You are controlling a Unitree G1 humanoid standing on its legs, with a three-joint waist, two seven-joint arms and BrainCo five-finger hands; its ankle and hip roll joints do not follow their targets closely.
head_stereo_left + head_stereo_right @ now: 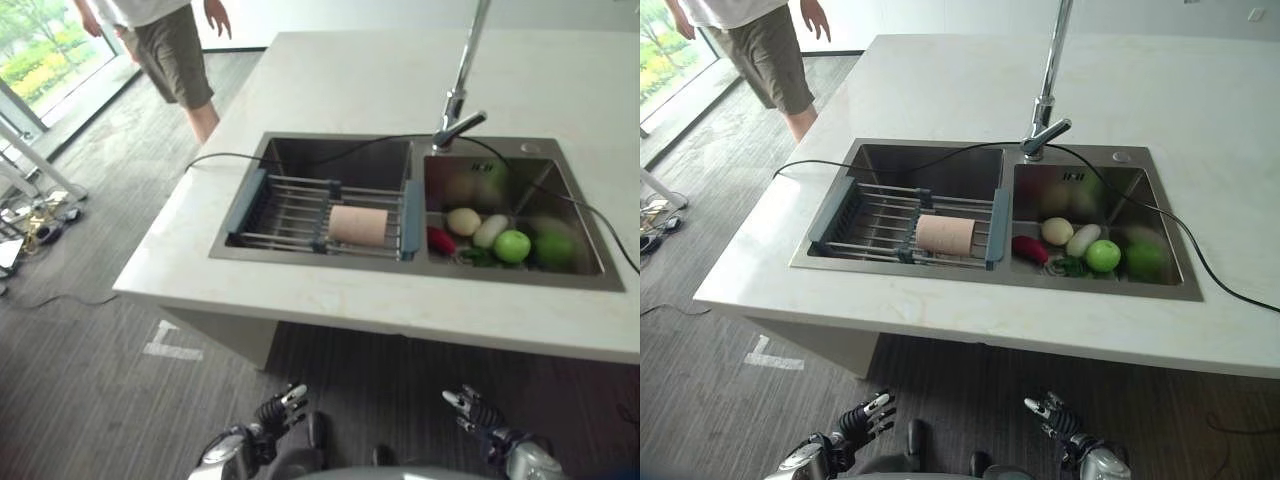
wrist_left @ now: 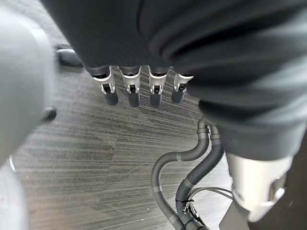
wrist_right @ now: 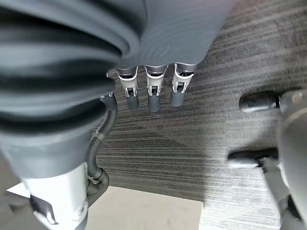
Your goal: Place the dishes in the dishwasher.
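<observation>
From the head views I see my left hand (image 1: 283,406) and right hand (image 1: 468,405) low, well short of the surface (image 1: 330,300); a pinkish cup (image 1: 358,226) lies sideways on the sink's rack (image 1: 290,215), ahead. Wrist views: both hands' fingers relaxed, empty, above floor.

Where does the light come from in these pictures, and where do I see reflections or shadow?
Left eye view: daylight enters by the window at upper left; the steel right wall of the right basin mirrors the green fruit. Right eye view: the floor under the counter lies in shadow.
</observation>
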